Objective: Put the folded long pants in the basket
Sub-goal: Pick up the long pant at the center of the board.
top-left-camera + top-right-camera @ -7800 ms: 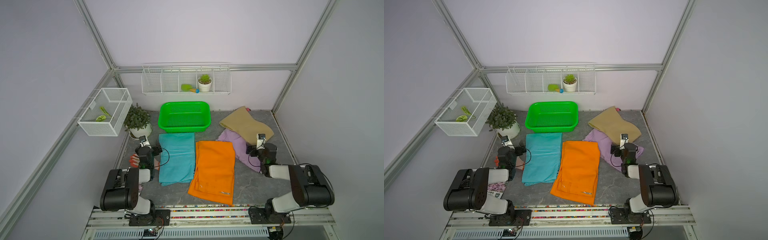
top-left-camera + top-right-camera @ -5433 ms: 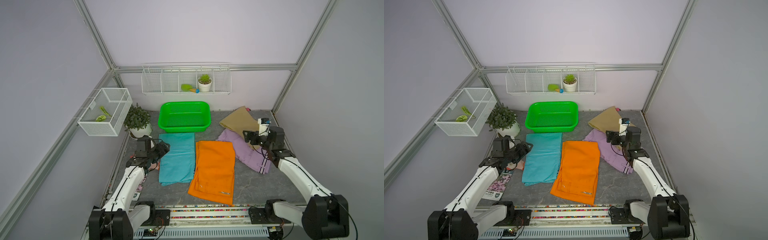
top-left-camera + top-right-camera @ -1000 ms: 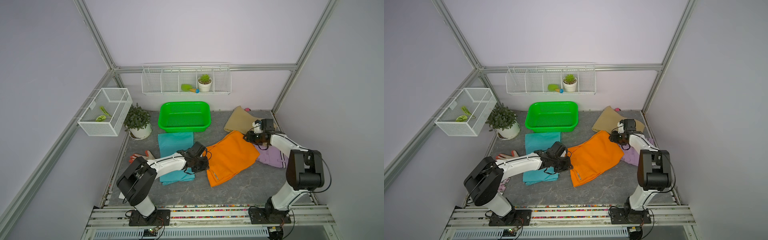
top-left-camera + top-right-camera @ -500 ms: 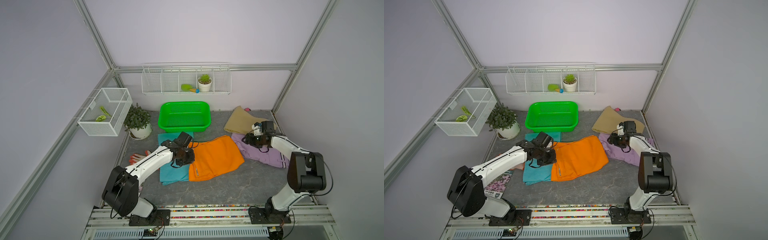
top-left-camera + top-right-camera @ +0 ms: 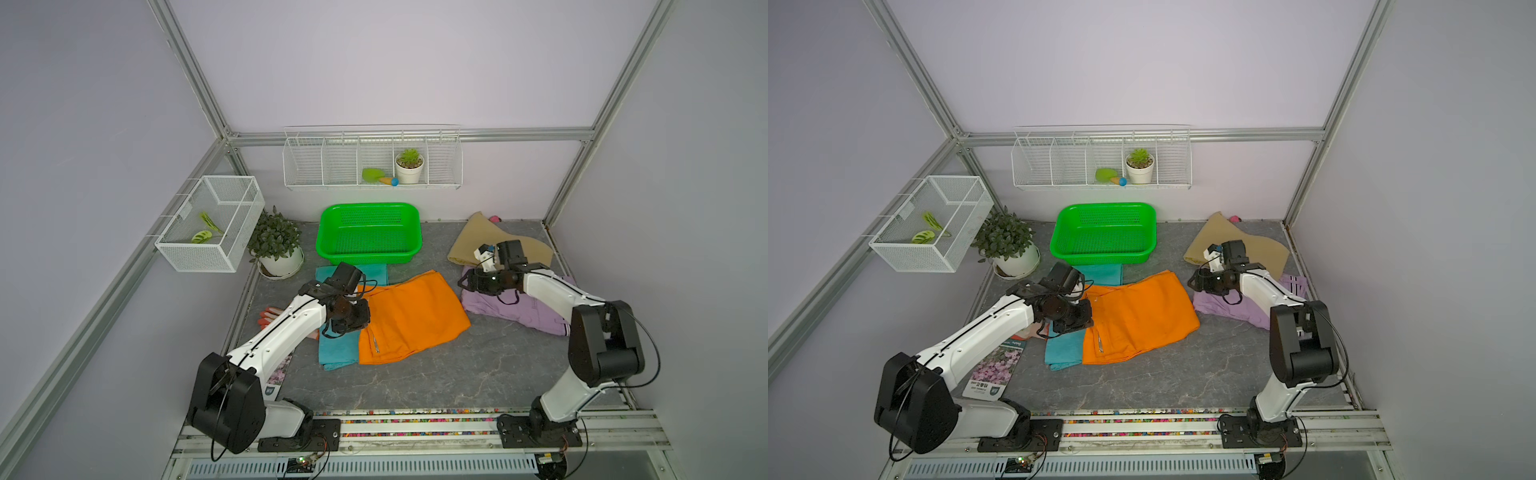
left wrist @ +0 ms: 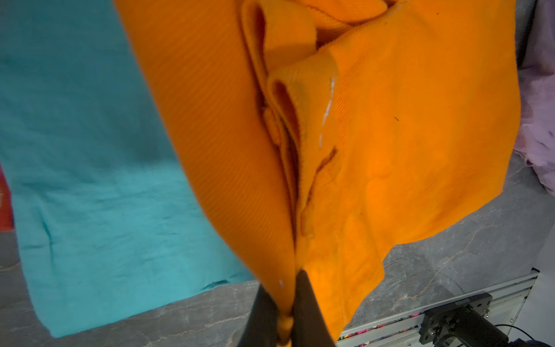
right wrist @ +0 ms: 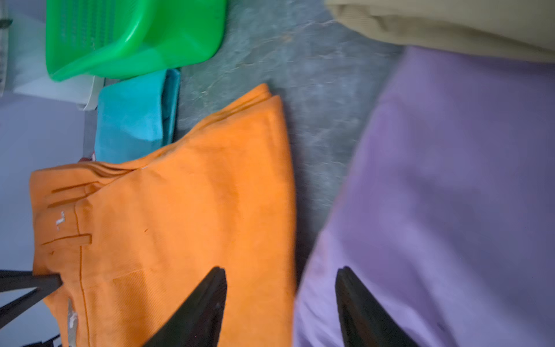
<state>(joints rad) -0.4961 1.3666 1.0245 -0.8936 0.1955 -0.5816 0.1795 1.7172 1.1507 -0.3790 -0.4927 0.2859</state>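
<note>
We are pinching the limp folded orange cloth trousers [image 5: 411, 316], mid-tabletop [image 5: 415, 382] before the green perforated plastic basket [image 5: 368, 258], by the waist in our closed left gripper [image 6: 283, 300]; our empty right gripper [image 7: 281, 269] is gaping near their far end, likely the second hold.

Orange pants [image 5: 411, 320] lie folded, slanting across the mat, one end lapping the teal pair [image 5: 338, 349] and pinched in the left gripper [image 6: 282, 282]; teal pair lies flat, reaching the green basket [image 5: 368, 257]; lilac pair [image 5: 515, 309] lies rumpled on the right, tan pair [image 5: 469, 241] overlapping it behind; basket upright, empty.
</note>
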